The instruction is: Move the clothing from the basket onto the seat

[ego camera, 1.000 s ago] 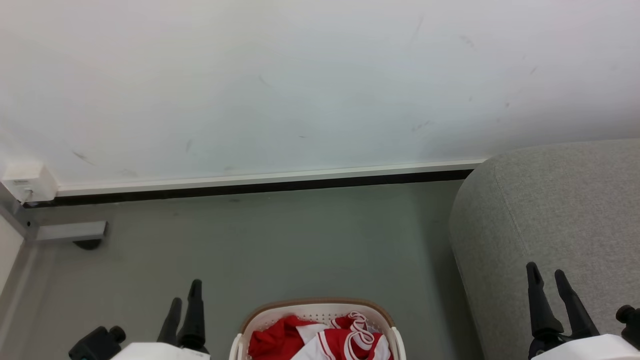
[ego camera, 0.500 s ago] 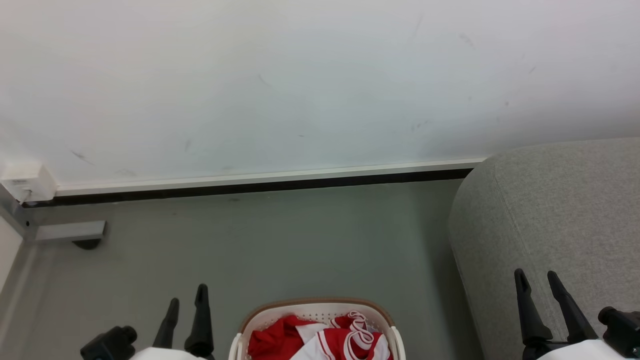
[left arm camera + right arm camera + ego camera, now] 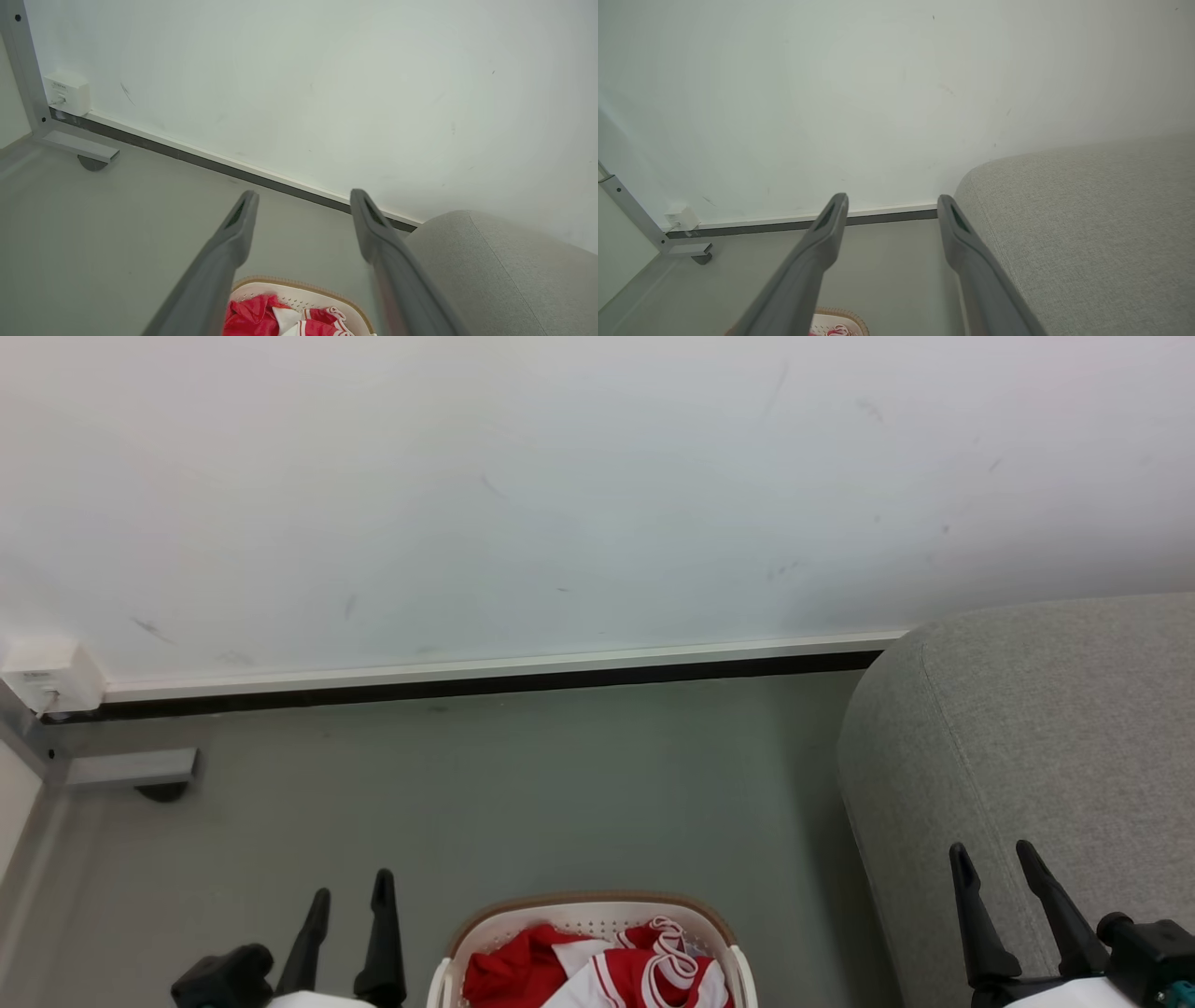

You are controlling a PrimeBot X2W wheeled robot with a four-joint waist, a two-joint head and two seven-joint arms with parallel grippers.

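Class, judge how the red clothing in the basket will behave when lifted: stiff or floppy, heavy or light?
Probably floppy: the clothing lies crumpled in folds in the basket. Likely light, since it looks like thin fabric. Tangled pieces may drag along together.

A scuffed white wall (image 3: 560,476) and pale skirting strip (image 3: 504,665) border the grey floor's (image 3: 560,784) far edge. A small white box (image 3: 51,677) and a grey metal foot (image 3: 131,768) sit at its far-left corner.

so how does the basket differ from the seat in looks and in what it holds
The basket is white perforated plastic with a brown rim; the seat is light grey fabric. The basket is much smaller than the seat. The basket holds the red-and-white clothing; the seat's visible part carries none. Both have rounded edges.
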